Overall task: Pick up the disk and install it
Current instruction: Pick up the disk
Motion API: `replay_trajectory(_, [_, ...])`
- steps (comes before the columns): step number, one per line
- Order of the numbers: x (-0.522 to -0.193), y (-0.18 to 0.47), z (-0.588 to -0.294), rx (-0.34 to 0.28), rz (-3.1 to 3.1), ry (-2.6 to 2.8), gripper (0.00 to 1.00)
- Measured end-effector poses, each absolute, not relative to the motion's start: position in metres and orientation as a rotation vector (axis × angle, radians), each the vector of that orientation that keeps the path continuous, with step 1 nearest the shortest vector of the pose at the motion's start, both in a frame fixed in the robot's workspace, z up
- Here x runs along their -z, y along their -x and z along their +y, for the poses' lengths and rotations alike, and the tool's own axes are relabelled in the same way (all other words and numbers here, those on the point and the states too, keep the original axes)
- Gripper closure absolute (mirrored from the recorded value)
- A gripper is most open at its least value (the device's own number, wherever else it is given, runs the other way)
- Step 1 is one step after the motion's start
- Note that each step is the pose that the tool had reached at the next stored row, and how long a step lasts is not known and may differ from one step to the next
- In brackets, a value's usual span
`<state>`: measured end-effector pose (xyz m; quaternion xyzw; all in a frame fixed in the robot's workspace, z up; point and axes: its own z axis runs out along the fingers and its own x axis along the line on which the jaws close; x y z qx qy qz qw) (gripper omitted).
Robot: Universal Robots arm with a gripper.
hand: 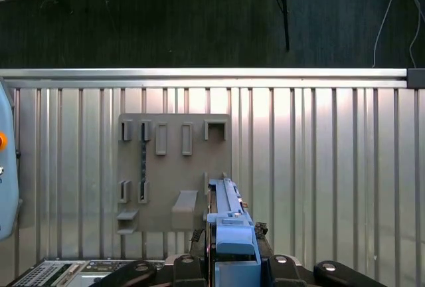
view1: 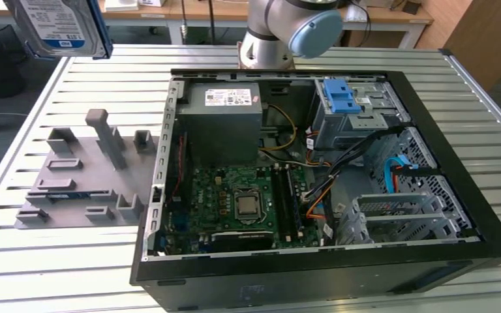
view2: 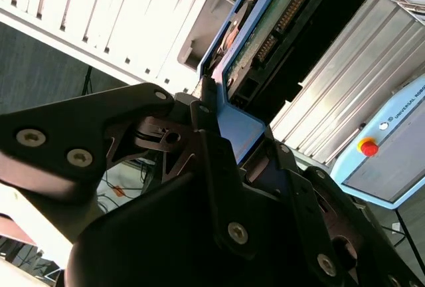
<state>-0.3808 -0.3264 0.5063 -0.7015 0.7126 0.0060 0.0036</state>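
Note:
The disk [view1: 59,26], a silver drive with a white-and-blue label in a blue bracket, hangs high above the table's far corner at the exterior view's left. In the second wrist view my gripper [view2: 239,134] is shut on the disk's blue bracket [view2: 247,127], with a black finger [view2: 202,117] pressed against each side; the drive's green circuit board [view2: 265,34] faces the camera. In the first wrist view the disk [hand: 229,214] shows edge-on in the gripper [hand: 232,260], above the grey fixture plate [hand: 172,167].
An open black computer case [view1: 459,163] lies on the slatted metal table [view1: 76,261]. Inside are a grey power supply [view1: 220,124], a motherboard [view1: 233,195] and a drive cage with a blue latch [view1: 351,104]. A grey fixture plate [view1: 85,176] lies beside the case. The arm's base [view1: 276,32] stands behind the case.

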Motion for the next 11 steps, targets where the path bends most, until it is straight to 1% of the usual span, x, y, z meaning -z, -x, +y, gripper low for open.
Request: replay_trajectory(11, [-0.506, 0.370, -0.326, -0.019, 2.234, 2.199, 0.64])
